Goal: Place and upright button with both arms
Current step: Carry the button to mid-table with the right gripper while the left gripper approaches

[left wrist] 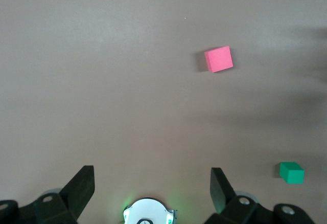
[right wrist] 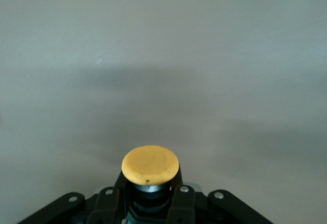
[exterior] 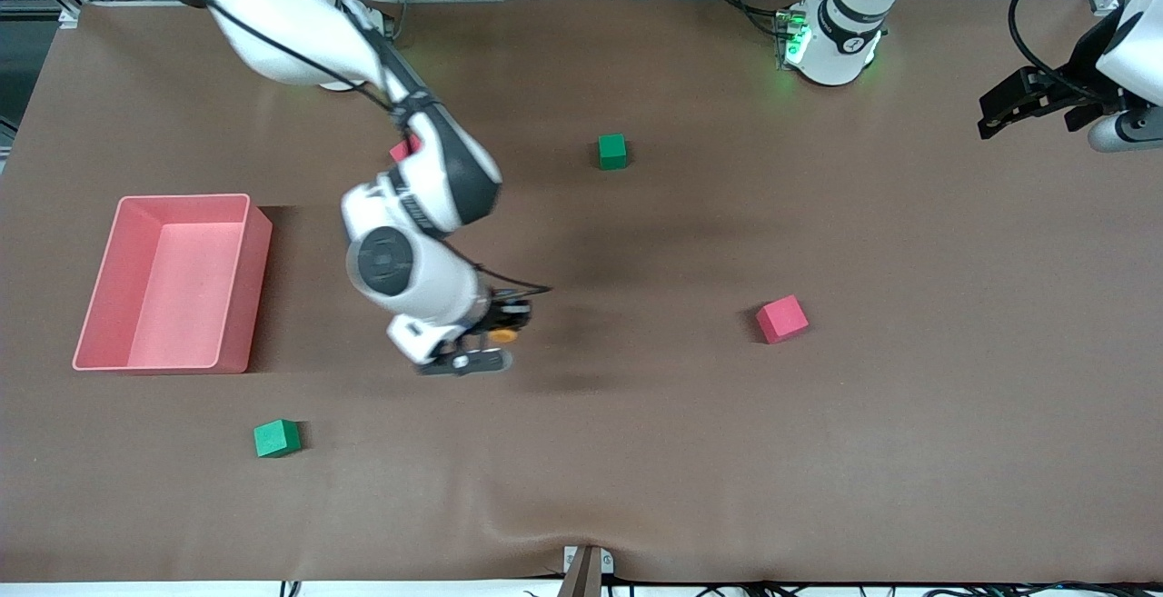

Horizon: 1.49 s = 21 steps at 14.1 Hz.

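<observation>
The button (exterior: 502, 335) has a round orange cap on a dark body. My right gripper (exterior: 495, 338) is shut on it and holds it over the middle of the brown table. In the right wrist view the orange cap (right wrist: 150, 165) stands out past the two black fingers (right wrist: 180, 199), which clamp the dark body. My left gripper (exterior: 999, 111) is open and empty, high over the left arm's end of the table, where the left arm waits. In the left wrist view its black fingers (left wrist: 82, 185) stand wide apart over bare table.
A pink bin (exterior: 173, 281) stands toward the right arm's end. A red cube (exterior: 782, 318) lies toward the left arm's end, also in the left wrist view (left wrist: 218, 59). Green cubes lie near the bases (exterior: 612, 151) and near the front camera (exterior: 276, 438). Another red cube (exterior: 404, 148) peeks from under the right arm.
</observation>
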Tool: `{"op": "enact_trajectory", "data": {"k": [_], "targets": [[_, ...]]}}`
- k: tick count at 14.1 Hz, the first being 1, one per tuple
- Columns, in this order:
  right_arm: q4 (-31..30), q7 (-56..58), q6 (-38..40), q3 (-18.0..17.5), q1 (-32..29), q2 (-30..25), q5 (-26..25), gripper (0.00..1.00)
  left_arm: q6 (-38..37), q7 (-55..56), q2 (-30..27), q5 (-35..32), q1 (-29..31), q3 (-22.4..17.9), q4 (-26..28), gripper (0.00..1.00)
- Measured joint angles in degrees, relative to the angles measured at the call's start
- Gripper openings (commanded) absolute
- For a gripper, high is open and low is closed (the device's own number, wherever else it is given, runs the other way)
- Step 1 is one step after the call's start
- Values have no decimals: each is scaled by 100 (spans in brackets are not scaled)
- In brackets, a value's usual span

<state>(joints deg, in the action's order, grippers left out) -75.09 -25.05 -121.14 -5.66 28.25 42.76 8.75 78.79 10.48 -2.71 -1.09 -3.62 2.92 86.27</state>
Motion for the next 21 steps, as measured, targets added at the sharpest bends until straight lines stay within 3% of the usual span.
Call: {"op": "enact_trajectory", "data": {"k": [4,7,10,12,13,21], "targets": [[128,-477,-685,52,854,556,-61,10,3,0,9,0,-11,6,2,100],[213,-494,-684,77,1113,722,-449,10,5,0,54,0,-14,7,2,100],[215,-511,-705,80,1226,914,-493,17,39,0,149,0,-48,16,3,100],[217,-622,-907,81,1282,1076,-530,43,49,0,278,5,-81,20,6,100],[221,-668,-1026,82,1306,1139,-541,99,51,0,354,16,-97,26,7,100],[545,-807,-975,298,1300,1000,-549,100,55,0,753,43,-474,109,11,100]]}}
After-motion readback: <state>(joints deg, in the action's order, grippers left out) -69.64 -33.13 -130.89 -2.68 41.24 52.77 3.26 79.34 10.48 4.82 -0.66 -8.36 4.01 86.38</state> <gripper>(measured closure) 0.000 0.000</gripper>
